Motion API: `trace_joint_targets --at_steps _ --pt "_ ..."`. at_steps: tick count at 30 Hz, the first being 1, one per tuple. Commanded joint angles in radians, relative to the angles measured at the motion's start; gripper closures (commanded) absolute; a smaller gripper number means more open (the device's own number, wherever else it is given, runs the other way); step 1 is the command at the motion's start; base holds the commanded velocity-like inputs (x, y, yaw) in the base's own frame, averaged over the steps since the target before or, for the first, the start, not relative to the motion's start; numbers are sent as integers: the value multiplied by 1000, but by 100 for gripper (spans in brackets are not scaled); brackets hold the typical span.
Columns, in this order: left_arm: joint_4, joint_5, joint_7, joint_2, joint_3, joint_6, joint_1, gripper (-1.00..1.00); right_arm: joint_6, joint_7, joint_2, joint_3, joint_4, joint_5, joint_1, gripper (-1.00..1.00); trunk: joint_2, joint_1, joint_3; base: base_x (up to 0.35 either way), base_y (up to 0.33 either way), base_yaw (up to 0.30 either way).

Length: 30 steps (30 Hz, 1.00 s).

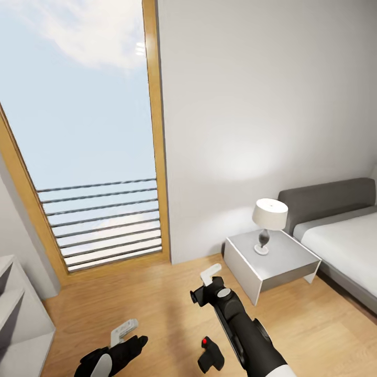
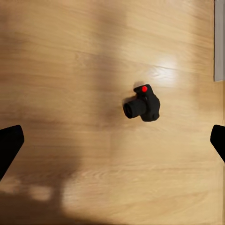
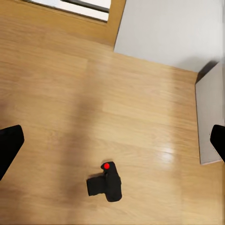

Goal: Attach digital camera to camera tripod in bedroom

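Digital camera (image 1: 210, 354) lying on floor (image 1: 157, 303) at six o'clock; likely light, rigid; grasp body sides. Both grippers' fingers are standing apart, empty.

A white bedside table (image 1: 283, 264) stands on the wooden floor (image 1: 157, 298), against the white wall (image 1: 262, 104) and just beside the bed's grey headboard. A lamp (image 1: 268, 225) with a white shade stands near the table's middle. A tall wood-framed window (image 1: 99, 157) with horizontal railing bars reaches the floor. A grey shelf (image 1: 21, 319) stands at the floor's left edge.
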Motion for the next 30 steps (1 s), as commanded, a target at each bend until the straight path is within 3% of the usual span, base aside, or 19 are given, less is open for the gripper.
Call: trace_joint_targets --at_steps 1,20,30 --pt "-2 11 10 1 -3 2 -1 -100 5 7 0 0 -2 11 0 -100 -1 0 -1 219 -144 0" --pt "-1 11 10 1 -3 2 -1 -100 5 6 0 3 -5 12 1 -100 -1 0 -1 84 -58 4" --pt "-1 10 10 1 -3 2 0 -100 5 6 0 1 -5 12 1 -100 -1 0 -1 67 -166 194"
